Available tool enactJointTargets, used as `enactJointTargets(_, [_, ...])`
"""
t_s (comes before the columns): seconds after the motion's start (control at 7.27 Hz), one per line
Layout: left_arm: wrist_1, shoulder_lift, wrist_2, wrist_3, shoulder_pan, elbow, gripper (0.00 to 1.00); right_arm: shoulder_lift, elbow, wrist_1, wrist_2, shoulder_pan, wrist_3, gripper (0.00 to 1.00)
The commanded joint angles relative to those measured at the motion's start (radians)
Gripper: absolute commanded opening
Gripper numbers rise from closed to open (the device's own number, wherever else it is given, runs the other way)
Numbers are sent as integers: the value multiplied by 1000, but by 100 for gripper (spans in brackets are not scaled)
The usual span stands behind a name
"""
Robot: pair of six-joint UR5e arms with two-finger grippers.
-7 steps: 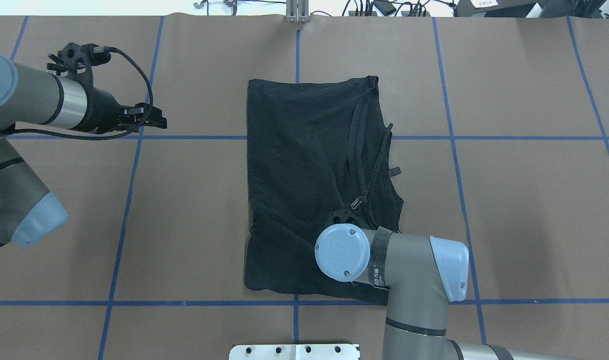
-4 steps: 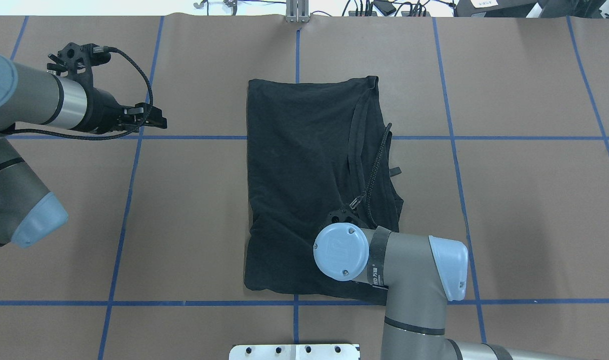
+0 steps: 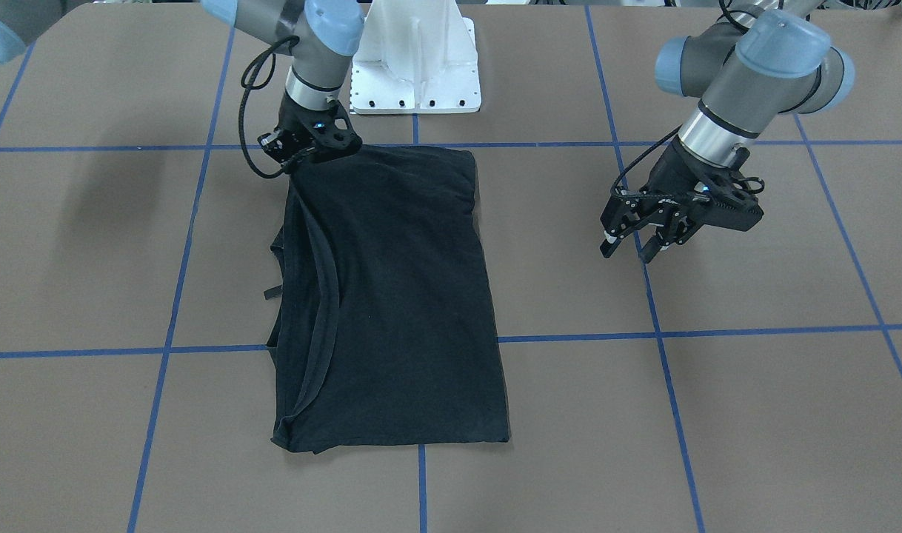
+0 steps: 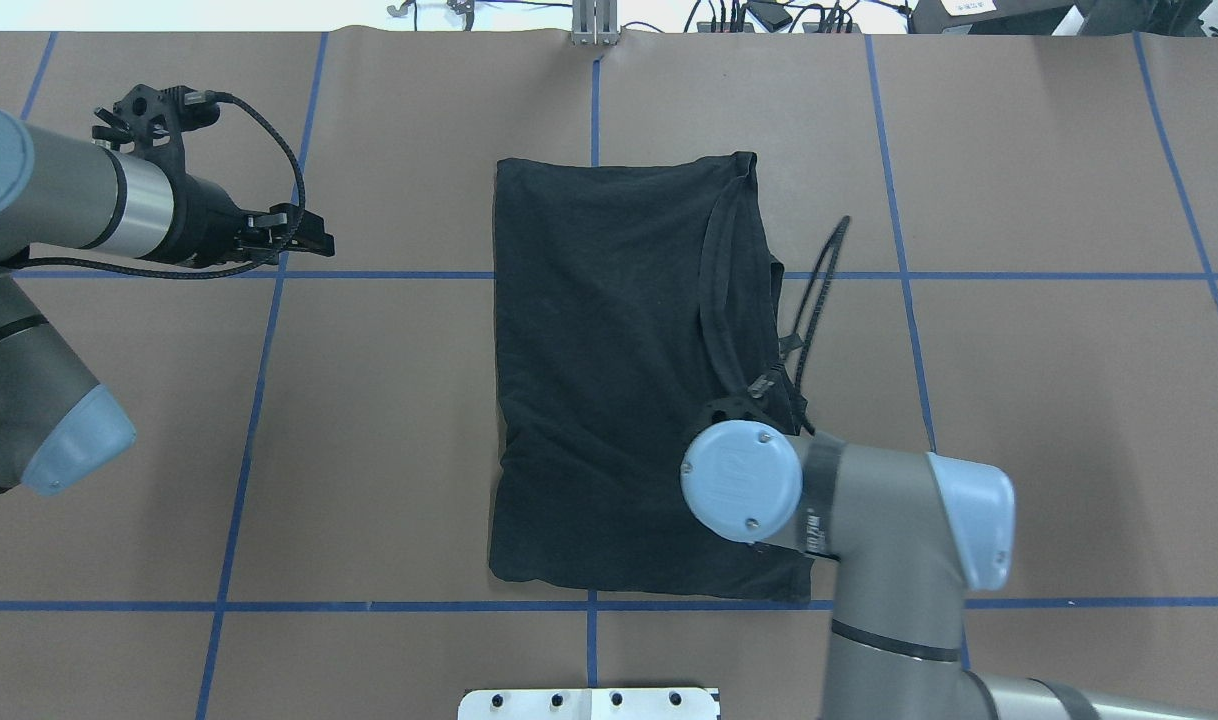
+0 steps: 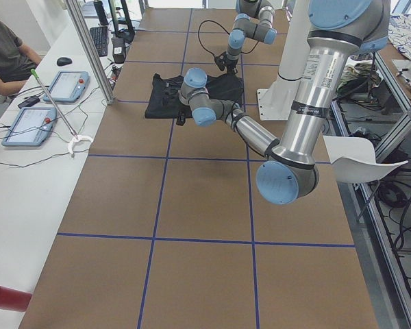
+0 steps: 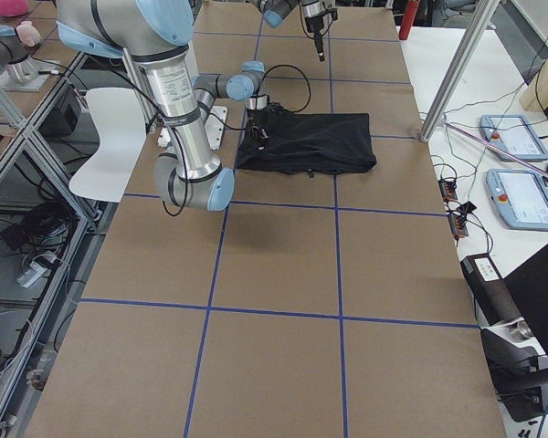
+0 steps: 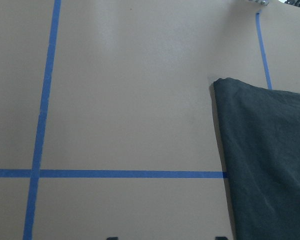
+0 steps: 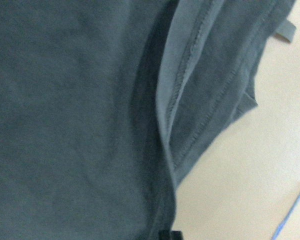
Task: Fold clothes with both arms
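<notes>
We see the shirt (image 4: 609,380) folded lengthwise, crossfold seemingly pending; left gripper (image 3: 626,252) gapes idle, right gripper (image 3: 303,152) at its corner, grip unreadable.

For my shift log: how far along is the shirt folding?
Done: the T-shirt lies folded lengthwise into a narrow rectangle. In hand: the right tool sits at its robot-side corner, grip unclear; the left tool hangs open, apart. Left: likely the crosswise folds.

Matt black cloth T-shirt (image 4: 599,350), matt brown paper table cover (image 4: 1049,420), smooth grey metal right arm (image 4: 879,540)
</notes>
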Motion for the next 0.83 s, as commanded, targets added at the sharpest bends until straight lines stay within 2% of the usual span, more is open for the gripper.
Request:
enactJointTargets(0.0, [0,-1,-2,-16,1,-4,72,-64,54,-12,41,-38,172,0])
enactJointTargets(0.28, [0,-1,0,-16,1,-4,72,-64,55,-12,52,-17,161,0])
enactJointTargets(0.41, [0,-1,0,-16,1,-4,72,-68,54,-11,52,-9,140,72])
enactJointTargets(0.55, [0,-1,0,-16,1,-4,72,-64,55,-11,52,-10,152,100])
enactJointTargets(0.69, [0,-1,0,-16,1,-5,72,-62,63,-9,72,-4,178,100])
